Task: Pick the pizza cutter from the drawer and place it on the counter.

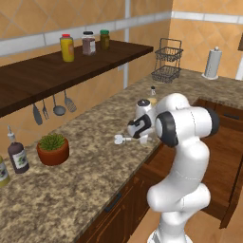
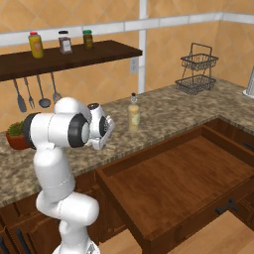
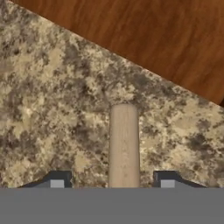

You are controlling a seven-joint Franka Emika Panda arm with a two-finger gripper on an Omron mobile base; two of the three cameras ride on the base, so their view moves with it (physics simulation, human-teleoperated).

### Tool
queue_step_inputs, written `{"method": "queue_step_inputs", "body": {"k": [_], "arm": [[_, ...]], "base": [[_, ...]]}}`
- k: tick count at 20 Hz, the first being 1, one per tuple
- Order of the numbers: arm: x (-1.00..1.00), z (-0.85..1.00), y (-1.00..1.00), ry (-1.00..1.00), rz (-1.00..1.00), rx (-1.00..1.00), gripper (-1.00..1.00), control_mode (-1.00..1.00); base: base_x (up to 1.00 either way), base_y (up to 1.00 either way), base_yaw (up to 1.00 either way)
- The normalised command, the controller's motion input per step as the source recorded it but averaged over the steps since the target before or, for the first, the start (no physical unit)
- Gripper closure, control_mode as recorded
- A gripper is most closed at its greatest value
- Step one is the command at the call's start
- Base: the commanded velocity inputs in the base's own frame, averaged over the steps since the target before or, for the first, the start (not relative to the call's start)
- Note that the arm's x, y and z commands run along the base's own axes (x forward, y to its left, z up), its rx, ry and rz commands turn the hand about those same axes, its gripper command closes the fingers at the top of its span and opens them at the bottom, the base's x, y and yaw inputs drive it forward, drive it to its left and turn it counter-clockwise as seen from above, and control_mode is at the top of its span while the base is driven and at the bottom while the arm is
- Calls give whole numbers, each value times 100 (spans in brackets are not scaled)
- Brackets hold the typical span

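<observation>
The pizza cutter [image 1: 121, 139] lies on the speckled granite counter [image 1: 95, 166] near its front edge, with the white wheel pointing left. In the hand view its tan handle [image 3: 124, 144] runs up from between the fingertips over the counter [image 3: 52, 109]. My gripper [image 1: 141, 138] [image 3: 112, 180] is open: each dark fingertip [image 3: 57, 180] stands clear of the handle with granite showing in the gap. The wide wooden drawer [image 2: 119, 171] is pulled out to the right of the arm, and its floor is bare. The same drawer [image 1: 225, 156] shows behind the arm in the left base view.
A pale bottle [image 2: 134, 115] stands on the counter just beyond the hand. A potted plant [image 1: 52, 148] and a dark bottle [image 1: 17, 154] sit to the left. A wire rack [image 1: 167, 60] and a paper towel roll [image 1: 213, 62] stand far back. Jars line the wall shelf [image 1: 95, 59], and utensils hang beneath it.
</observation>
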Motion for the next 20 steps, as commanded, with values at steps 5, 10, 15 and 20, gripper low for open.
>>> {"method": "queue_step_inputs", "body": {"k": [5,10,15,20], "arm": [[-69,83,-2,-25,0,0,-100,-100],[-100,100,-25,-36,-1,3,-100,-100],[-100,100,-27,-39,-1,8,-100,-100],[-100,100,-37,-38,-8,19,-100,-100]], "base": [[0,0,0],[0,0,0],[0,0,0],[0,0,0]]}}
